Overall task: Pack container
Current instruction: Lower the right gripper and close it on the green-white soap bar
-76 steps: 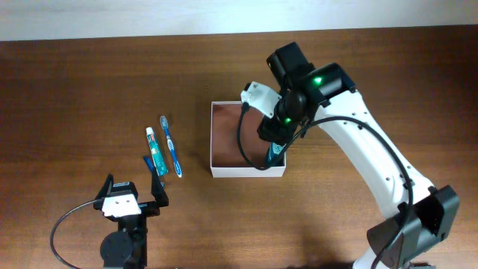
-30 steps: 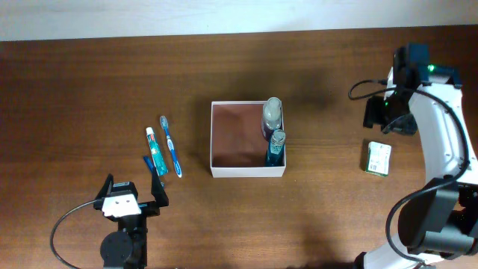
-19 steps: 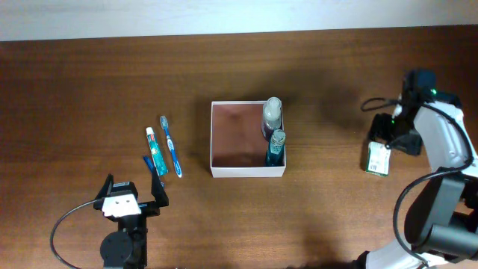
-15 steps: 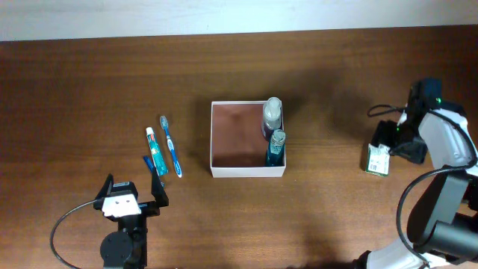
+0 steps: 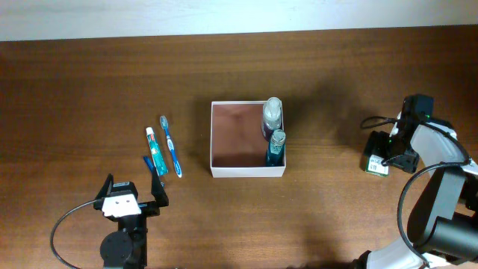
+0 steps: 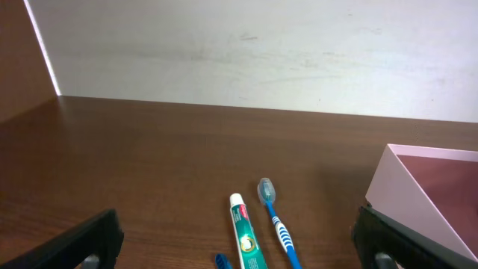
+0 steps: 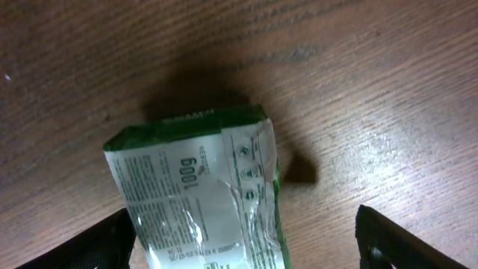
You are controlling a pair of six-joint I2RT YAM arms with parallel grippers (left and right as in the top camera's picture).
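The container [image 5: 216, 168] is a square white-walled box with a reddish-brown inside at the table's middle; its corner shows in the left wrist view [image 6: 407, 198]. A grey-capped bottle [image 5: 272, 113] and a teal bottle [image 5: 275, 146] stand inside along its right wall. A toothpaste tube [image 5: 153, 151], a blue toothbrush [image 5: 171, 146] and a small blue item [image 5: 149, 162] lie left of it. My right gripper [image 5: 385, 153] is open and hangs over the green-white packet [image 5: 374, 164], which lies between its fingers in the right wrist view [image 7: 198, 194]. My left gripper [image 5: 131, 198] is open and empty near the front left.
The pale wall [image 6: 254, 45] runs along the table's far edge. Bare brown wood [image 5: 328, 202] lies between the container and the packet.
My right arm left the container, swung to the far right and came down over the green-white packet. The teal bottle now stands in the container. The left arm stayed still.
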